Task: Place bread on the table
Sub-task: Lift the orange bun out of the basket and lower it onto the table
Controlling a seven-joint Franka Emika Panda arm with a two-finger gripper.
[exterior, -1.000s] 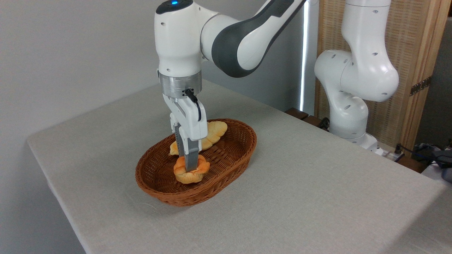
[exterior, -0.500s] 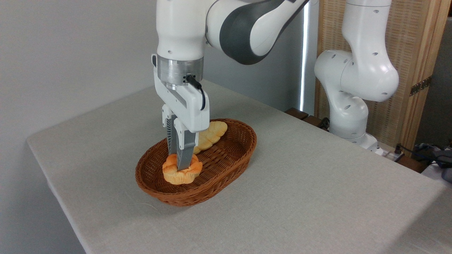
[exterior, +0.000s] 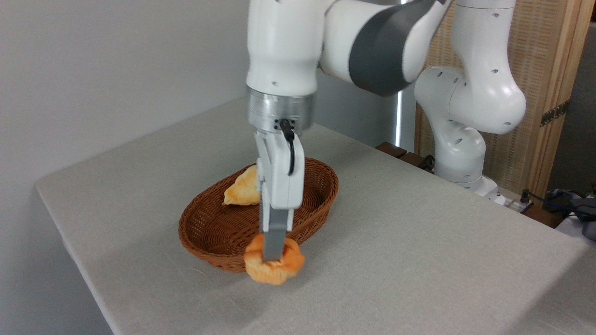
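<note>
A: Gripper (exterior: 274, 253) is pointing straight down, its fingers pinching the bread (exterior: 274, 265) through the middle. Only the near finger is showing; it is pressing into the top of the bun, and the lobes are bulging out on either side of it.

B: Where is the bread sitting relative to the basket (exterior: 219, 246)?

A: Just outside the basket's near rim, overlapping that rim in view. It is hanging from the gripper. Its underside is riding above the table (exterior: 419, 260), not touching it.

B: Why the vertical hold?

A: My reading: a top-down pinch is letting the fingers clear the basket wall, and it is keeping the soft bun from swinging.

B: Anything else in the basket?

A: The croissant (exterior: 242, 188) is lying at the basket's far end, leaning against the wall, half hidden behind the gripper. It is well apart from the bread, so it is not interfering.

B: Task status?

A: Judging it nearly done. The bread is clear of the basket and is over bare cloth. What is remaining: opening the fingers to let the bread fall onto the table near the basket. Risk: releasing this close to the rim may leave the bun resting against the wicker.
</note>
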